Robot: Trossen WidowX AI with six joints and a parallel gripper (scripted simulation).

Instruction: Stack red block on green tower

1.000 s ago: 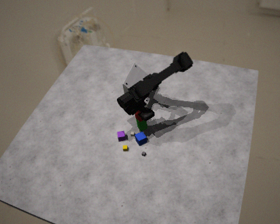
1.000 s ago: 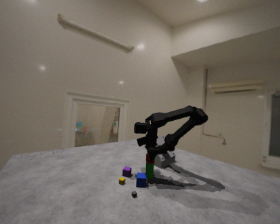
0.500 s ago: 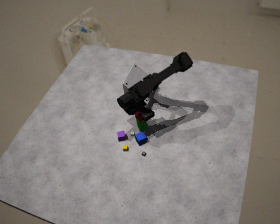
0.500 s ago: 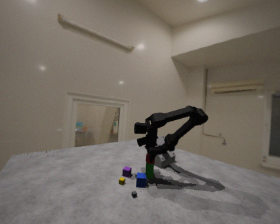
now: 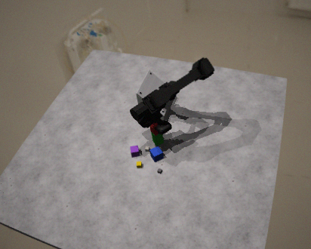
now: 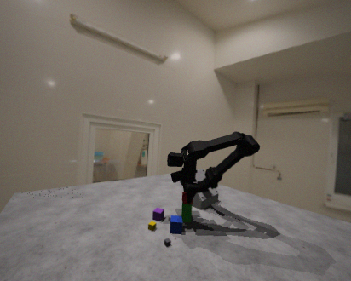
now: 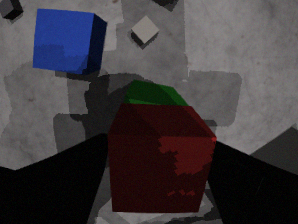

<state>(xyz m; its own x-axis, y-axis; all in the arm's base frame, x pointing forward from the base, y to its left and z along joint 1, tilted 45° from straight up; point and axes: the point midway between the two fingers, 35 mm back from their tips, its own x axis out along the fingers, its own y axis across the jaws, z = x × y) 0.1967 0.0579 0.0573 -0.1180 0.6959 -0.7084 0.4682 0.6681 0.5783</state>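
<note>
The red block (image 5: 154,129) (image 6: 185,197) (image 7: 155,172) sits upright on the green tower (image 5: 158,139) (image 6: 187,213) (image 7: 150,93), with no gap showing between them in the exterior view. In the wrist view the red block hides most of the tower's top. The tower stands upright. My gripper (image 6: 187,194) (image 7: 155,143) is open around the red block, one finger on each side, with narrow gaps beside the block's lower part in the wrist view. The fingers partly hide the block in the top and exterior views.
A blue block (image 5: 156,154) (image 6: 175,224) (image 7: 62,41) stands close to the tower. A small pale block (image 5: 147,149) (image 7: 145,30) lies near it. A purple block (image 5: 134,151) (image 6: 158,214), a yellow block (image 5: 139,164) (image 6: 152,226) and a small dark grey block (image 5: 160,170) (image 6: 167,242) lie farther out.
</note>
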